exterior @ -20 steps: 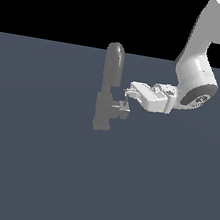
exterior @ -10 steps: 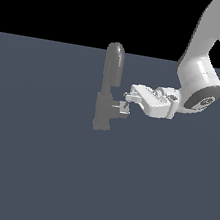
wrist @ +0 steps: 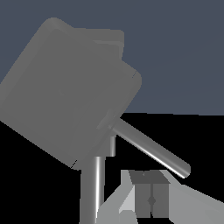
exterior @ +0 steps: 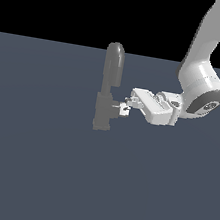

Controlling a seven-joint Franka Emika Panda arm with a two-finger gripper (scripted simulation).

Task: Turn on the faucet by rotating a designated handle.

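The faucet (exterior: pixel 108 89) stands upright on the worktop (exterior: pixel 31 170). Its handle (exterior: pixel 118 108) juts toward three o'clock, meeting the gripper (exterior: pixel 125 107) coming level from there; whether the gripper is clenched, I cannot tell.

A flat slate-blue counter (exterior: pixel 31 170) fills the lower frame; the grey faucet (exterior: pixel 108 89) stands on it, just left of centre.
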